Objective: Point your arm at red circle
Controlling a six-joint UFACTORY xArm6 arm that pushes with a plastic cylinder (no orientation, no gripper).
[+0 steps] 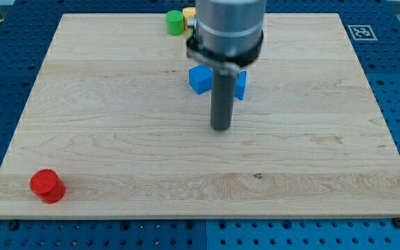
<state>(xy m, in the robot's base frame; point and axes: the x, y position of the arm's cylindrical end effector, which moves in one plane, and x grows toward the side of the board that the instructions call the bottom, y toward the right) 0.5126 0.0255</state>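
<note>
The worktop [117, 104] is a wide board of pale wood lying on a blue perforated base. My arm has no gripper, only a dark rod, so nothing is grasped. My tip [221, 128] stands near the middle of the board, just below the blue cube [200, 79] and a second blue block [240, 84], which is half hidden behind the rod. At the view's top edge lie a green block [176, 21] and a yellow block [189, 15], partly covered by the arm.

The red circle [47, 185], a short cylinder, sits in the bottom left corner, well apart from my tip. It looks small, light and stiff, and it probably slides easily on the smooth wood. No hold is needed; a gentle approach beside its round wall seems enough, because a hard touch could push it off the near edge.
</note>
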